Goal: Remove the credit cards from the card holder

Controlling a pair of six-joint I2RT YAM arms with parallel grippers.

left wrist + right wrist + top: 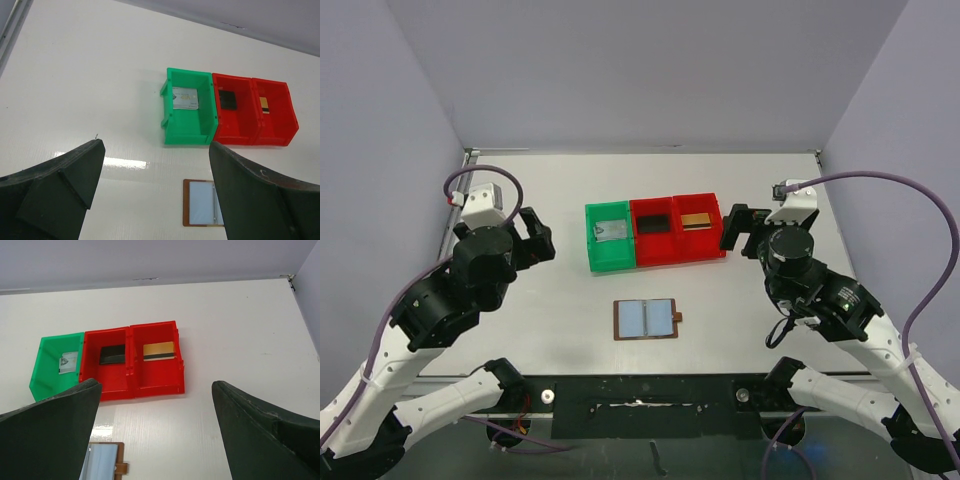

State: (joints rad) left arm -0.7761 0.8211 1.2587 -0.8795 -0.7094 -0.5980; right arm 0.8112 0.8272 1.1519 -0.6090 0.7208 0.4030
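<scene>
The brown card holder (647, 319) lies open on the table, showing two pale blue-grey panels with no card visible in them; it also shows in the left wrist view (202, 203) and the right wrist view (104, 461). A silver-grey card (610, 230) lies in the green bin, a black card (654, 224) in the middle red bin, a gold card (696, 220) in the right red bin. My left gripper (533, 243) is open and empty, left of the bins. My right gripper (738, 229) is open and empty, right of the bins.
The green bin (611, 260) and two red bins (680, 254) stand side by side behind the holder. Grey walls close in the table on the left, back and right. A black strip runs along the near edge between the arm bases.
</scene>
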